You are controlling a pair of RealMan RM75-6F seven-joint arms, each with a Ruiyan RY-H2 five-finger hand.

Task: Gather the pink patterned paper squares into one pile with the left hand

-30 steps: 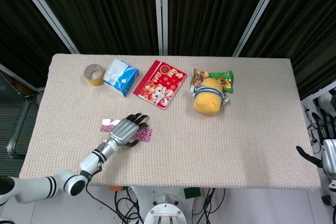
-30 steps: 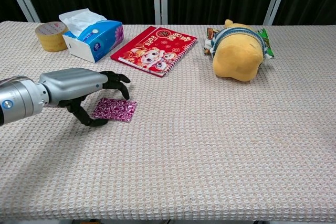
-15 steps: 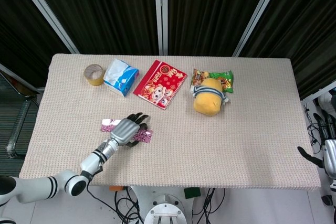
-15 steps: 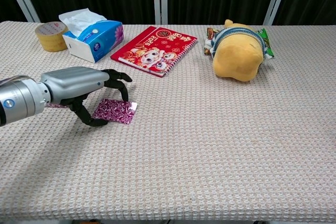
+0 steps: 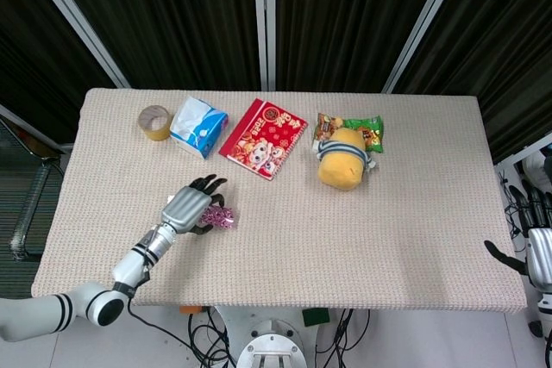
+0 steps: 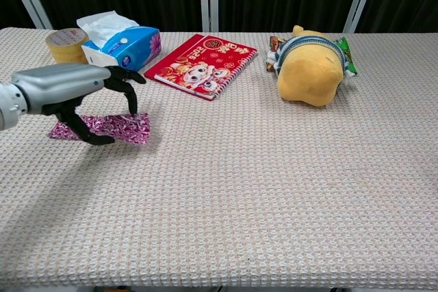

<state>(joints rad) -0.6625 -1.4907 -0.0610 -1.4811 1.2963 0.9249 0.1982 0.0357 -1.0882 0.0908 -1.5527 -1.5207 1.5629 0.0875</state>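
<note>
My left hand (image 5: 190,206) (image 6: 72,87) arches over a pink patterned paper square (image 6: 126,126) (image 5: 218,215) at the table's front left. Its fingertips (image 6: 131,104) press on the square's far edge and the thumb meets the near edge, so the square is pinched. A second pink square (image 6: 63,130) lies just to the left, partly hidden under the hand; the two squares touch or overlap. Only a sliver of my right hand (image 5: 536,258) shows at the far right edge, off the table, with one dark finger sticking out.
Along the back of the table stand a tape roll (image 6: 66,46), a blue tissue box (image 6: 118,49), a red picture book (image 6: 204,56), and a yellow plush toy (image 6: 311,66) lying on a green snack packet (image 5: 362,129).
My left hand has slid to the left, carrying the pink square with it until it reached the second square. The right hand has stayed put.
</note>
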